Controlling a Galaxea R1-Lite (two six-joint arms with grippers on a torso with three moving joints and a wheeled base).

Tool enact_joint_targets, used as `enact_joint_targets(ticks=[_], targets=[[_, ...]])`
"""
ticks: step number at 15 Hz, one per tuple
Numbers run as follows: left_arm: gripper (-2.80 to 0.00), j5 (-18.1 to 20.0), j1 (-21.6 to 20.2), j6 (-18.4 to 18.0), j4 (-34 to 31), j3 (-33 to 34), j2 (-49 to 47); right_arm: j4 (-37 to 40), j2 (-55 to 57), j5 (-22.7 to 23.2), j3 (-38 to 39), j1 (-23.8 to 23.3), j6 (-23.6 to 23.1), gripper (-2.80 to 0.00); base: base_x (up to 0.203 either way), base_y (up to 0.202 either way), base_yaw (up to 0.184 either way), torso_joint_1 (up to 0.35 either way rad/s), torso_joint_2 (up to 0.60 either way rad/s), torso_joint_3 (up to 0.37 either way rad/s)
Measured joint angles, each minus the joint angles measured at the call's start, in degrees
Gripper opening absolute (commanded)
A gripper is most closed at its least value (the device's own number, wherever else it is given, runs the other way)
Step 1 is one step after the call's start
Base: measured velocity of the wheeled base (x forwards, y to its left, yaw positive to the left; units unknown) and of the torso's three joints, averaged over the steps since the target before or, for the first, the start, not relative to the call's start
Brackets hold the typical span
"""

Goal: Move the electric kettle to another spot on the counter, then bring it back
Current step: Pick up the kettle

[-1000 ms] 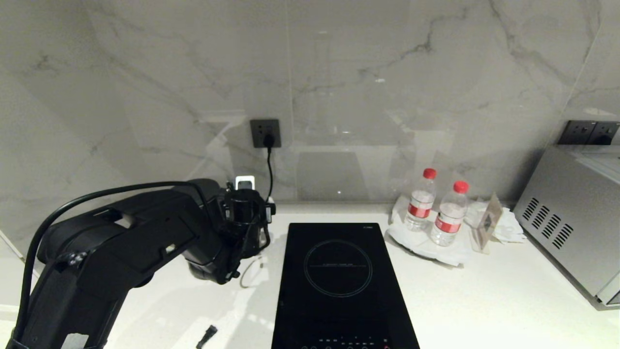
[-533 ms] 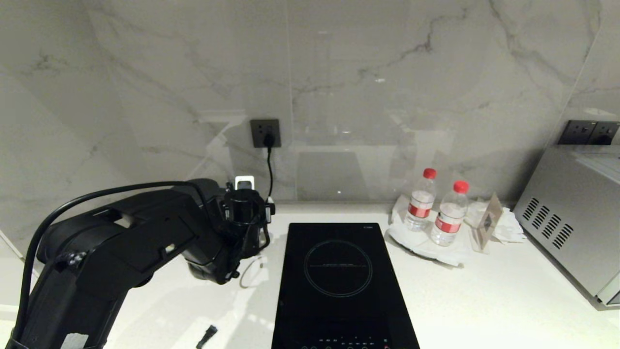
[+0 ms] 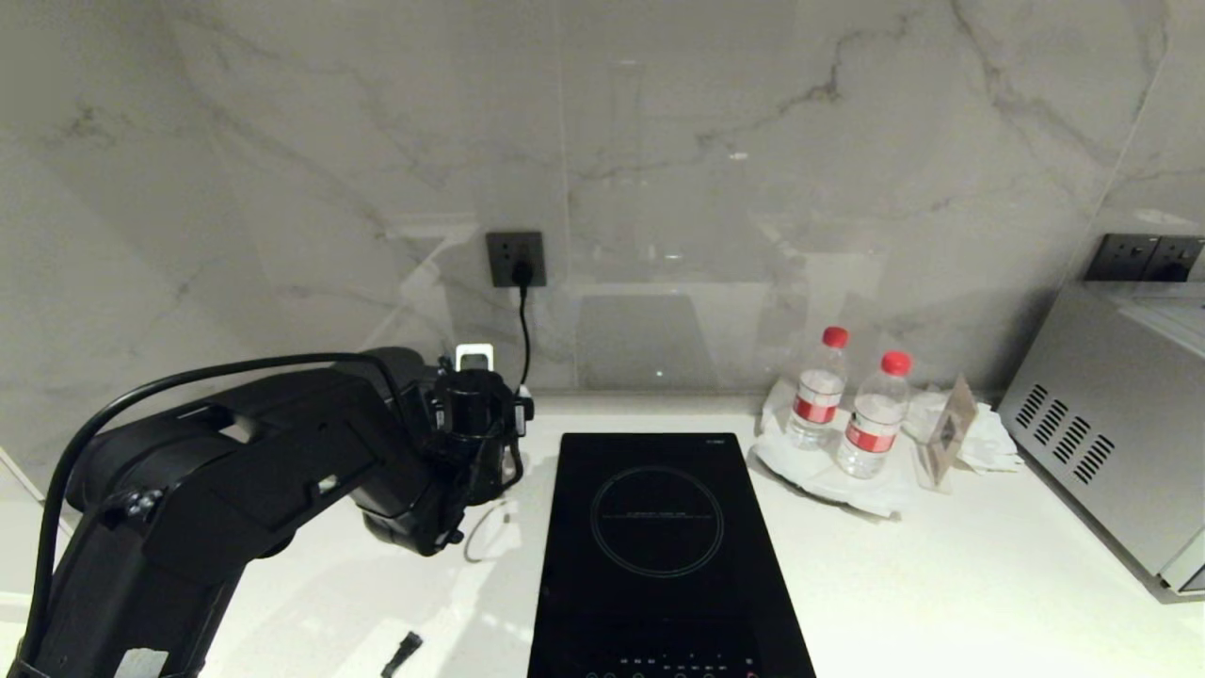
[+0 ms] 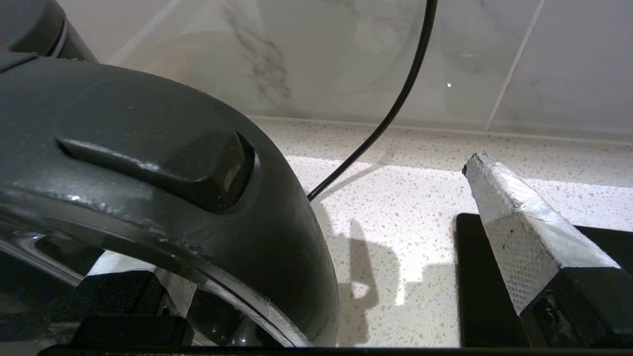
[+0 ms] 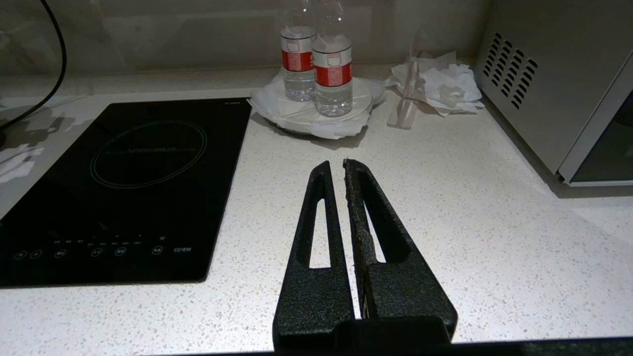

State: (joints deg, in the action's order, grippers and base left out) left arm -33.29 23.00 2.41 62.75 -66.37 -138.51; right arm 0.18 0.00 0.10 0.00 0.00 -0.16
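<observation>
In the left wrist view the electric kettle's black loop handle (image 4: 148, 148), with its push button on top, fills the near side. My left gripper (image 4: 296, 207) is open around it. One taped finger (image 4: 514, 232) stands well clear of the handle, and the other shows only partly under the handle's arc. In the head view the left gripper (image 3: 475, 424) is at the back of the white speckled counter (image 3: 941, 584), left of the hob, and the arm hides the kettle's body. My right gripper (image 5: 335, 163) hangs shut and empty above the counter, right of the hob.
A black glass hob (image 3: 659, 527) lies in the middle. A black cord (image 3: 523, 330) drops from the wall socket (image 3: 516, 259) by the left gripper. Two water bottles (image 3: 847, 405) on a white plate and a steel appliance (image 3: 1111, 414) stand at the right.
</observation>
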Motion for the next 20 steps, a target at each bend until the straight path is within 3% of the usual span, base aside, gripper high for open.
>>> enact_joint_targets(ticks=[20], targets=[[0.00, -0.1, 0.2, 0.0, 0.1, 0.7, 0.0, 0.0, 0.0, 0.0, 0.0, 0.0, 0.0, -2.80, 0.000, 0.000, 0.000, 0.000, 0.00, 0.000]])
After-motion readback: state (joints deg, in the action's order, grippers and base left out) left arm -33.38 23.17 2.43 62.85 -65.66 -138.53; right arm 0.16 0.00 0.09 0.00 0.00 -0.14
